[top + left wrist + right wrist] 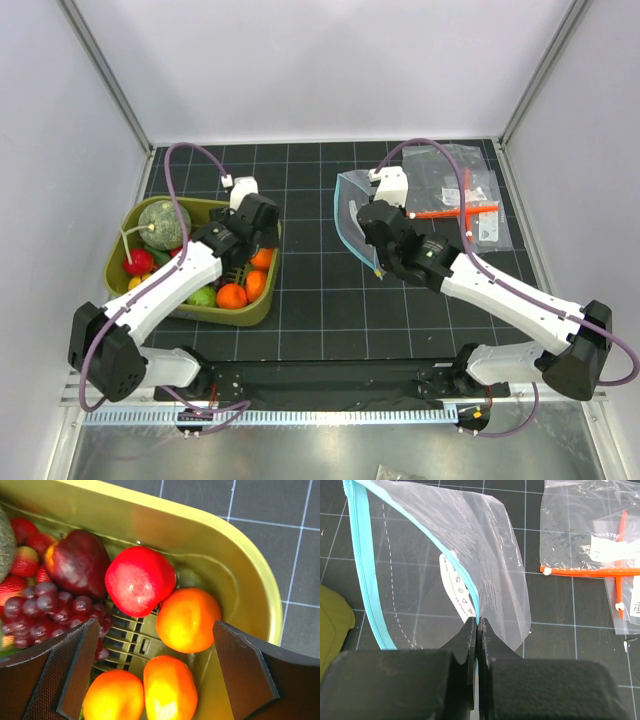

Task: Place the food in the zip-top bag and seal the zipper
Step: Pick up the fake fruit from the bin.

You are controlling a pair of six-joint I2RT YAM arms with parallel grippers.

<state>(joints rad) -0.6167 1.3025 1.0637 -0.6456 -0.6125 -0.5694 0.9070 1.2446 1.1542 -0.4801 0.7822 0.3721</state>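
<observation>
The food lies in an olive basket (pixel 250 317). In the left wrist view I see a round red fruit (pixel 139 581), three orange fruits (pixel 188 620) and dark grapes (pixel 45 610). My left gripper (pixel 157 675) is open and empty, hanging over the oranges at the basket's right end (pixel 245 240). The clear zip-top bag (pixel 352 205) hangs over the mat right of the basket, its mouth gaping. My right gripper (pixel 478 622) is shut on one lip of the blue-teal zipper (pixel 465 585), and the other lip (pixel 370 595) lies apart from it.
A big grey-green melon (pixel 163 225) and a green ball (pixel 203 296) share the basket, along with a dark red apple (pixel 77 562). Clear packets with orange-red zippers (pixel 470 205) lie right of the bag. White walls enclose the black gridded mat.
</observation>
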